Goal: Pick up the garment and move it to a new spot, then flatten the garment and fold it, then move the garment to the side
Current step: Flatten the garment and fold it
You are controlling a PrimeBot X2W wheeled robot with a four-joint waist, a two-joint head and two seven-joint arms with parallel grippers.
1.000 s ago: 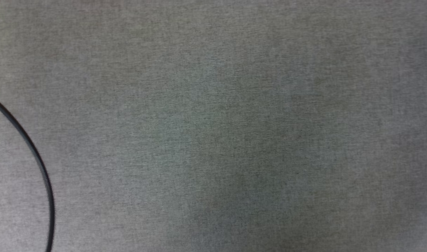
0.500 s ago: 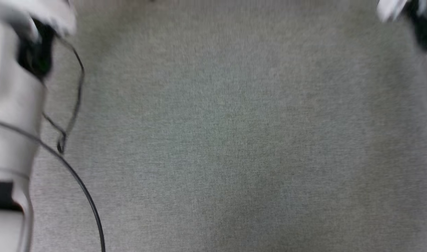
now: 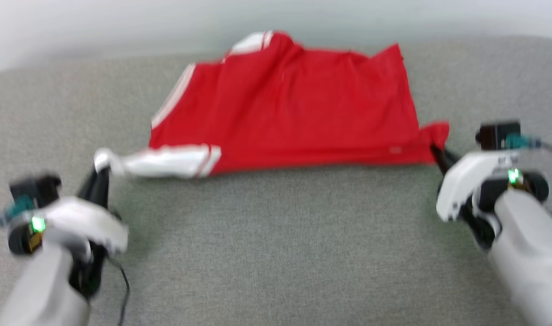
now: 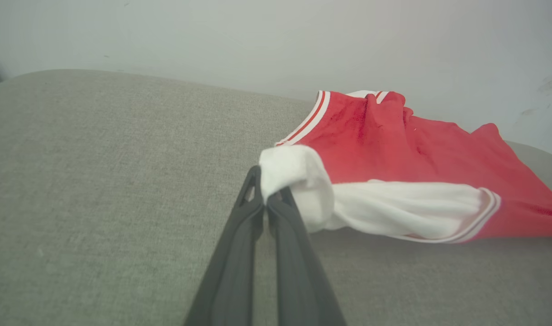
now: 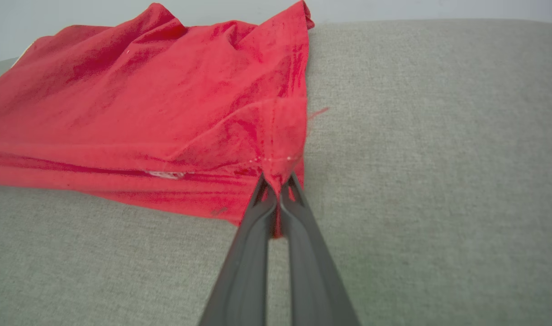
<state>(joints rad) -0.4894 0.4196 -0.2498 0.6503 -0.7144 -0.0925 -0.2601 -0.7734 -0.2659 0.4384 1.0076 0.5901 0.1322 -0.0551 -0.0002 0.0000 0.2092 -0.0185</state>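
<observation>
Surface: grey woven upholstery (image 3: 276, 253), broad and flat, with a fine heathered weave.
Far edge: curves down at the left and right corners and runs along the foot of the wall.
Wall (image 3: 99, 22): pale and plain, directly behind the surface.
Wall marks (image 4: 549, 83): faint dark smudges at the right of the left wrist view, small specks further left.

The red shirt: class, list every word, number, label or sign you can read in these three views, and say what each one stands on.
No text can be read.
Shirt: the red cloth facing the cameras carries no word or number.
Small white mark near the shirt's near edge: possibly a tag, too small and blurred to read.
</observation>
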